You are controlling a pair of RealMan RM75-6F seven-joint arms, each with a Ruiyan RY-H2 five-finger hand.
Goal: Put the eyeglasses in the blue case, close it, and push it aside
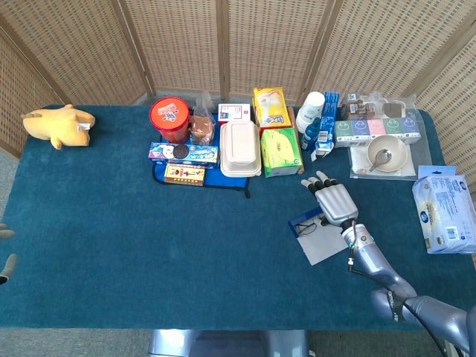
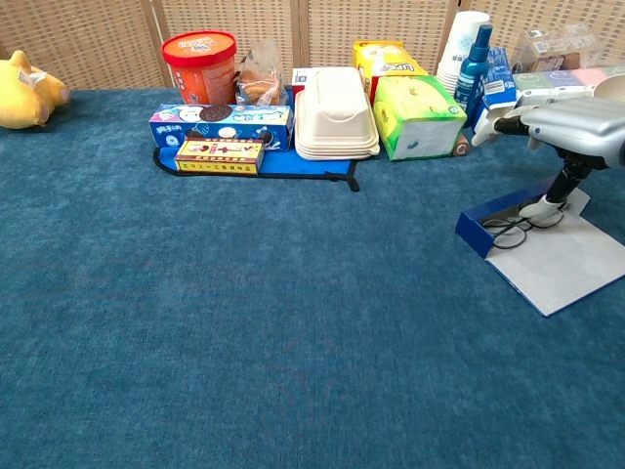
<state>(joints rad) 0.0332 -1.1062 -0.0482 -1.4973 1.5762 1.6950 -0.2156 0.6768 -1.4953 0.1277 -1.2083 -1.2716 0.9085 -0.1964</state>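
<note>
The blue case point(image 1: 301, 219) lies open on the table's right side, its grey lid point(image 1: 326, 246) flat beside it. The black eyeglasses point(image 1: 308, 227) sit in the blue tray point(image 2: 487, 234), shown in the chest view as thin frames point(image 2: 507, 227) against the tray wall. My right hand point(image 1: 336, 202) hovers over the case with its fingers stretched flat and apart. Its thumb point(image 2: 540, 206) points down and touches the eyeglasses' far end. It grips nothing. Only two fingertips of my left hand point(image 1: 6, 248) show at the left edge of the head view.
Along the far side stand a red tub point(image 1: 169, 119), snack boxes point(image 1: 183, 154), a white clamshell box point(image 1: 240, 148), green and yellow tissue packs point(image 1: 281, 151), bottles point(image 1: 320, 134) and a bowl with a spoon point(image 1: 387, 154). A yellow plush point(image 1: 58, 124) lies far left, a wipes pack point(image 1: 445, 214) right.
</note>
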